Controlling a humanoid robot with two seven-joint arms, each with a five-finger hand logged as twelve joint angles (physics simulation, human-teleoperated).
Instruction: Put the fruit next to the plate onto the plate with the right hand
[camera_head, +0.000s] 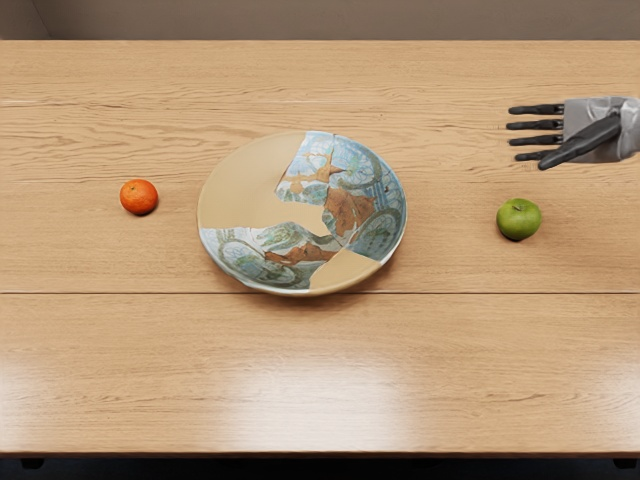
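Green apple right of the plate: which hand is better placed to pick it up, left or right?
Right. The right hand, fingers spread and empty, is just beyond the green apple, on the same side of the plate. The left hand is not in view.

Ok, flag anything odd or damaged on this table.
Only the round painted ceramic plate: jagged plain tan patches cut across its blue-green pattern, like mismatched shards, though its rim looks whole. Nothing is spilled.
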